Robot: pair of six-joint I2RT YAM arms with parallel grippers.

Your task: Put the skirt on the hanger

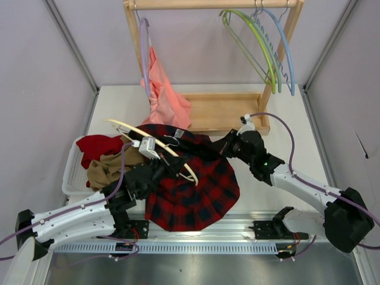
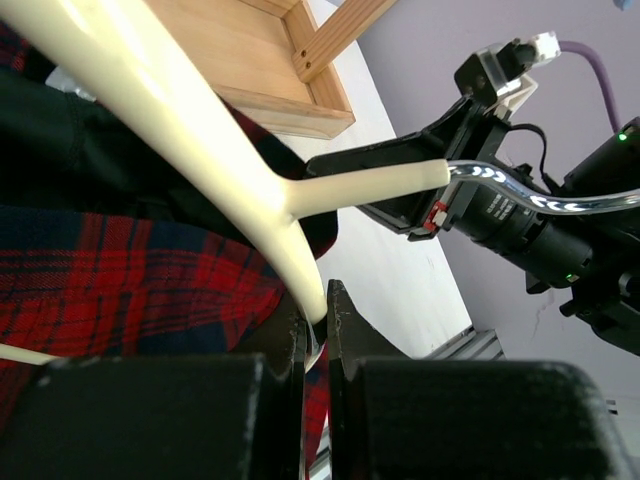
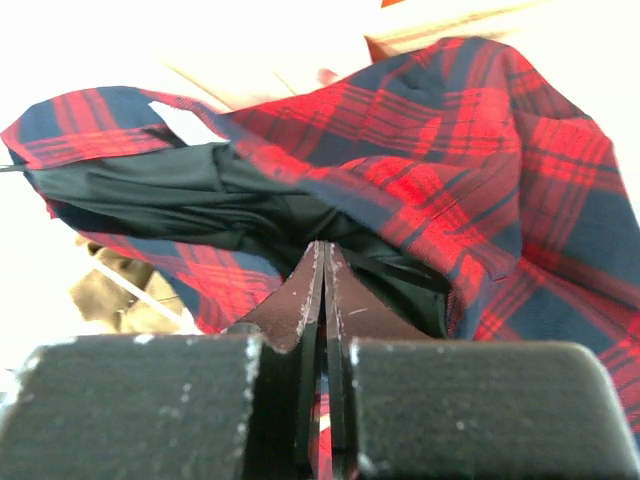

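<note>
The red and black plaid skirt (image 1: pixel 196 196) lies spread on the table between the two arms, its black lining showing at the waist (image 3: pixel 200 190). The cream hanger (image 1: pixel 132 129) slants over the skirt's upper left part. My left gripper (image 1: pixel 170 164) is shut on the hanger's lower arm; the cream bar (image 2: pixel 180 120) runs down into the pinched jaws (image 2: pixel 318 310), above the plaid cloth (image 2: pixel 120 280). My right gripper (image 1: pixel 224 148) sits at the skirt's upper right edge. Its jaws (image 3: pixel 323 262) are shut on the bunched skirt cloth (image 3: pixel 450 130) at the dark lining.
A wooden rack with a tray base (image 1: pixel 225 110) stands at the back. It carries a salmon garment (image 1: pixel 166 95) on a lilac hanger and green and blue hangers (image 1: pixel 264 53). A white basket (image 1: pixel 72 172) with red and tan clothes sits at the left.
</note>
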